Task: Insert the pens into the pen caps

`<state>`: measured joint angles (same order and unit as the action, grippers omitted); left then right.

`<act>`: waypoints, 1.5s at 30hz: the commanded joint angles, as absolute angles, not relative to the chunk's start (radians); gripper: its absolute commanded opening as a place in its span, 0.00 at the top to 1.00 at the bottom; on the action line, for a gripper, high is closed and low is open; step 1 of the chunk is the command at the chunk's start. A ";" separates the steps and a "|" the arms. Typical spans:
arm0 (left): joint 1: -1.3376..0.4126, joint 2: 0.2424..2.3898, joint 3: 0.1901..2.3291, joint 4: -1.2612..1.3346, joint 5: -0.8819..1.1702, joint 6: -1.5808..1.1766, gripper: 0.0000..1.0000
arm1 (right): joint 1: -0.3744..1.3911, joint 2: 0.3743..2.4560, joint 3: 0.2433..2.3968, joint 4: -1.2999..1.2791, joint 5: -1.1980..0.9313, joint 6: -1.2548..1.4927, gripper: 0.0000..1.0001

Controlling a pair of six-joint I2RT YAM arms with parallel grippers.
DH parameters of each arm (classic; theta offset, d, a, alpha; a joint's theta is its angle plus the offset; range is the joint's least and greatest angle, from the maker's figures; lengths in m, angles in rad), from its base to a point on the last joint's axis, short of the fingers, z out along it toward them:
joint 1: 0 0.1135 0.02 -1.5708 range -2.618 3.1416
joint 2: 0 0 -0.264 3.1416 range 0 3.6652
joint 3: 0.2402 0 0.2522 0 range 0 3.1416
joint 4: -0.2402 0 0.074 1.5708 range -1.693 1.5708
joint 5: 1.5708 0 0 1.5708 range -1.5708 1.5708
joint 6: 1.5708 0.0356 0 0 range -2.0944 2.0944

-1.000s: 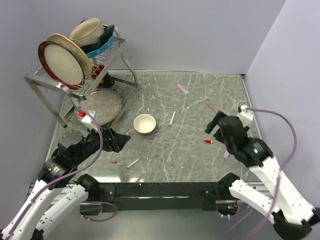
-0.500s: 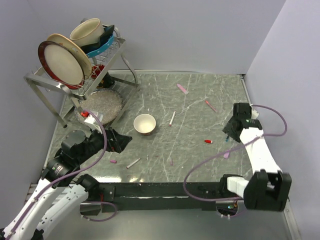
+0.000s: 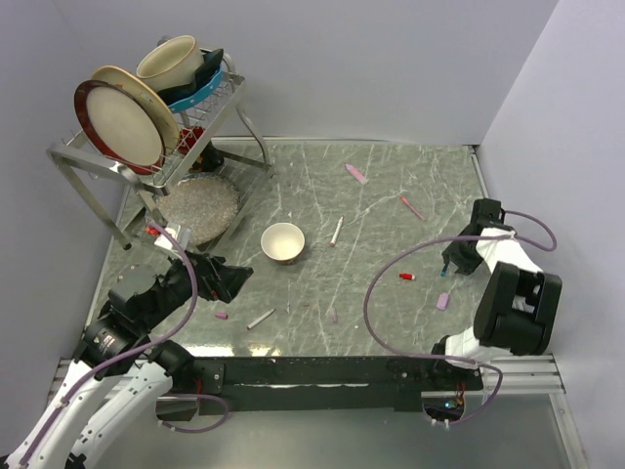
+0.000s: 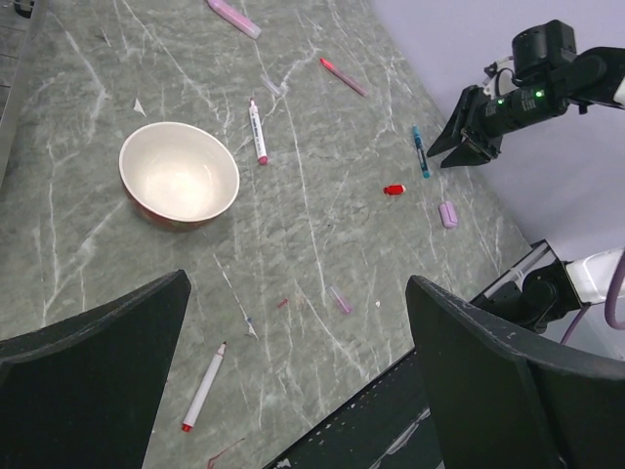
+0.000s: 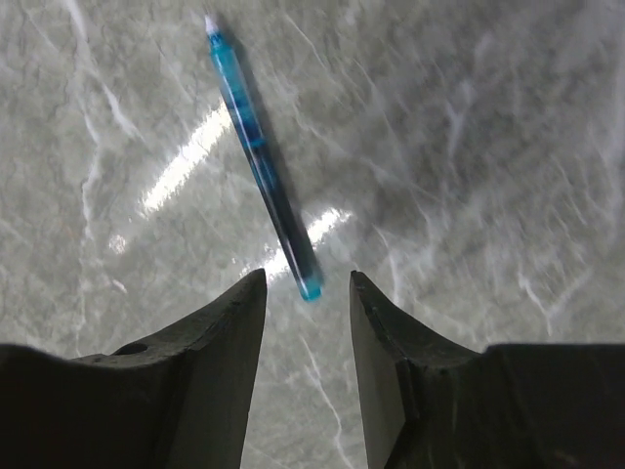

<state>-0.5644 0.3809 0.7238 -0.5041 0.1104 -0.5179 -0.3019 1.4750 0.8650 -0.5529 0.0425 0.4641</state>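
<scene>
Blue pen (image 5: 262, 161), far right of the bowl (image 3: 282, 241): barrel fairly clear in the right wrist view, pale tip at the far end. Right gripper (image 5: 306, 283): finger bases cut off at the lower edge. Lilac cap (image 3: 333, 316), near-right of the bowl: open end too small to be told. Left gripper (image 4: 298, 293): fingers (image 4: 93, 391) cropped likewise.

Bright even light, table (image 5: 186, 161) glare, slight blur

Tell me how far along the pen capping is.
Done: nothing; a white pen, pink pen, red cap and lilac cap lie apart on the table. In hand: the right gripper straddles the end of the blue pen, fingers not gripping. The left gripper hangs open, empty. Left: every pen.
</scene>
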 commanded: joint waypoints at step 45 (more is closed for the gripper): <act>-0.566 0.514 0.763 -0.307 0.444 -0.729 0.15 | 0.343 0.928 0.945 -0.430 -0.233 0.704 1.00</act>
<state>-0.5644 0.4850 0.8017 -0.4564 0.2516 -0.6788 0.2298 1.0672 1.0008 -0.5919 -0.0746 0.5346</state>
